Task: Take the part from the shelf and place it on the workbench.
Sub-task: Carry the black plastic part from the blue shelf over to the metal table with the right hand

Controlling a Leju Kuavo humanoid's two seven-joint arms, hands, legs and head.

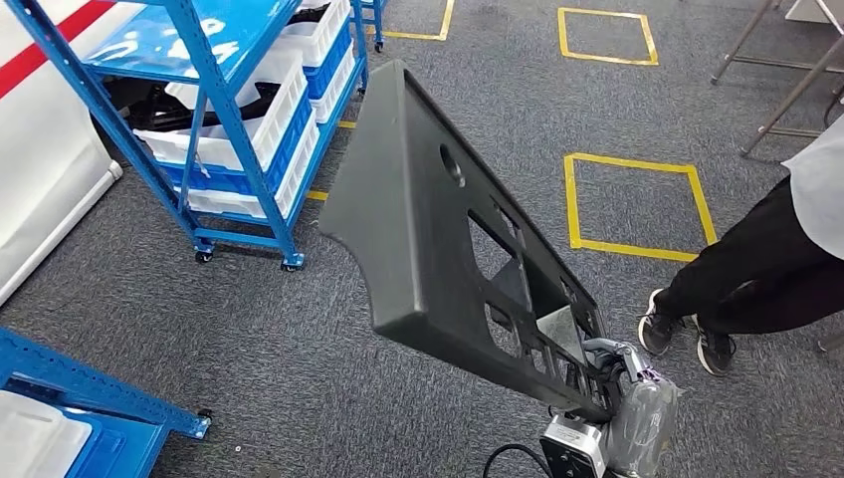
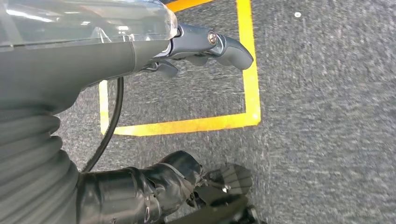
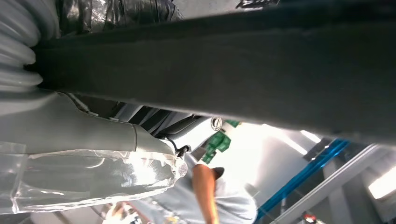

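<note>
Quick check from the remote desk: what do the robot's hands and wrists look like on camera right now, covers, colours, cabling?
The left hand has a grey thumb with a silver screw, darker fingers, clear plastic wrap, a grey ribbed cover and a black cable. The right hand is grey, its wrist wrapped in clear plastic, with a black cable below.

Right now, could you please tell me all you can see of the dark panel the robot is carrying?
The dark grey panel is long, matt and plastic-looking, with a round hole, square cut-outs and ribbing at its near end. It hangs tilted above the carpet, far end toward the blue shelf. The right hand grips its near end.
</note>
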